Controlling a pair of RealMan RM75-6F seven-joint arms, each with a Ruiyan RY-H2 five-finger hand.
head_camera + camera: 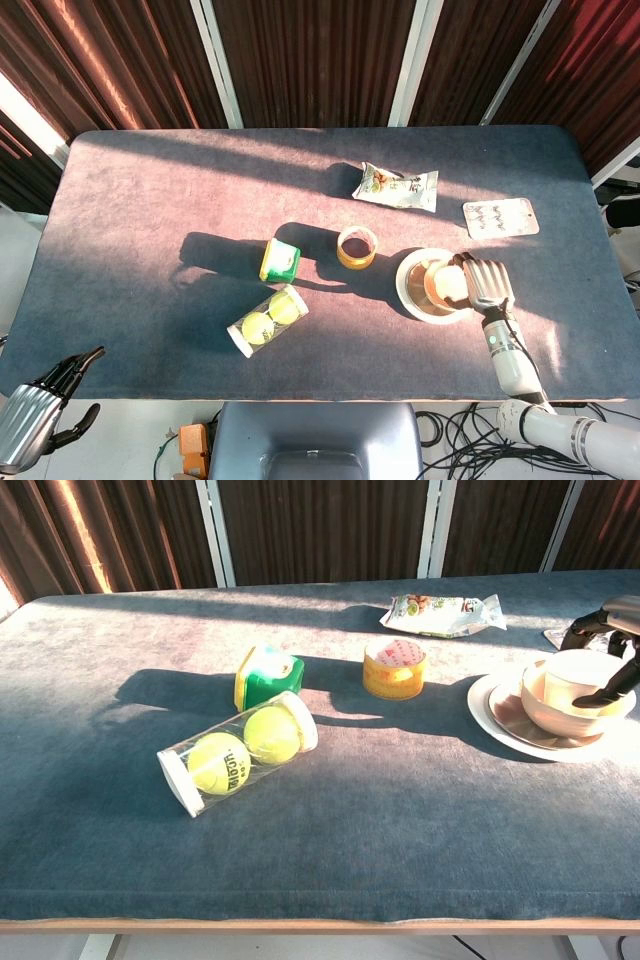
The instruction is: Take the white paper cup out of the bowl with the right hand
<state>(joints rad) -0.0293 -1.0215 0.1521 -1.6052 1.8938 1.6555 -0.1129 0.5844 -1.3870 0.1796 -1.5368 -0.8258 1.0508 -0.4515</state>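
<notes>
The white paper cup point(578, 674) stands upright inside a cream bowl point(560, 716), which sits on a white plate point(492, 712) at the right of the table. My right hand point(606, 616) wraps the cup from the right, with fingers curled behind it and the thumb against its near side. From above, the right hand point(485, 283) covers the bowl's point(424, 287) right rim and the cup point(451, 286). The cup's base still sits in the bowl. My left hand point(35, 415) hangs below the table's near left corner, holding nothing, its fingers apart.
A yellow tape roll point(356, 247) lies just left of the bowl. Further left are a green carton point(280, 261) and a clear tube of tennis balls point(267, 320). A snack packet point(398, 186) and a blister card point(500, 217) lie behind the bowl.
</notes>
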